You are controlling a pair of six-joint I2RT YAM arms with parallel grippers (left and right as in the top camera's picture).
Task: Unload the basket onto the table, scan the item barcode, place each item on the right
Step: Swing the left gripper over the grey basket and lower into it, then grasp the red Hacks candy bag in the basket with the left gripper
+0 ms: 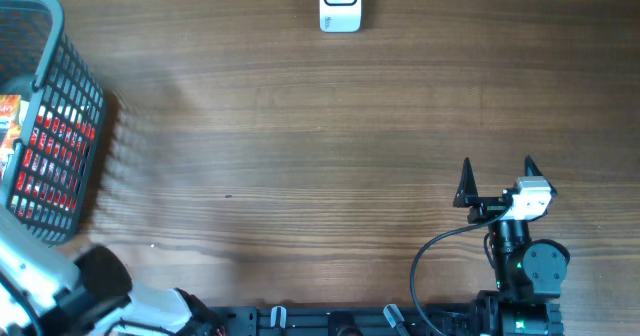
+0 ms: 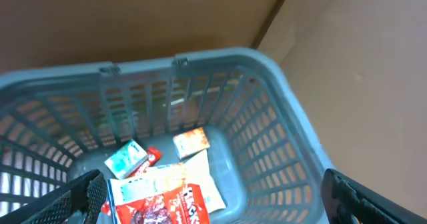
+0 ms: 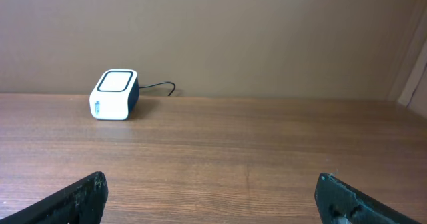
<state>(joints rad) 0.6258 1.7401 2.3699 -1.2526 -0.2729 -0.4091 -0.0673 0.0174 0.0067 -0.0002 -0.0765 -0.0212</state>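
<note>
Overhead first: the grey mesh basket point(image 1: 50, 116) sits at the edge of the wooden table point(image 1: 300, 126), and from up here its contents are a red blur through the lattice and an orange-and-white packet showing through the open top. The left arm point(image 1: 50, 276) shows just below the basket, but its fingers can't be made out in this view.

The left wrist camera fills that in. The left gripper point(image 2: 213, 184) hangs over the basket's point(image 2: 280, 84) open top with its jaws spread wide and nothing between them. On the basket floor lies a red packet point(image 2: 160, 201) at the near side. A small teal-and-white box point(image 2: 125, 159) lies just behind it, and an orange packet point(image 2: 191, 142) is further in, toward the far wall. There's white lettering on the red packet, but it's cut off and only partly readable. No barcode is visible on any of them.

The white scanner point(image 1: 340, 4) stands well apart from the basket, at the table's far edge. Overhead shows only its top. The right wrist view gives the scanner point(image 3: 114, 94) side-on, with a pale window on top, a dark back and a thin cable point(image 3: 160, 86) trailing behind it. The small mark on its front is unreadable.

The right gripper point(image 1: 497, 166) is well away from the basket, near the table's front edge. Its own camera shows the right gripper point(image 3: 210, 184) with jaws fully apart and empty, with bare wood between them, facing the scanner.
</note>
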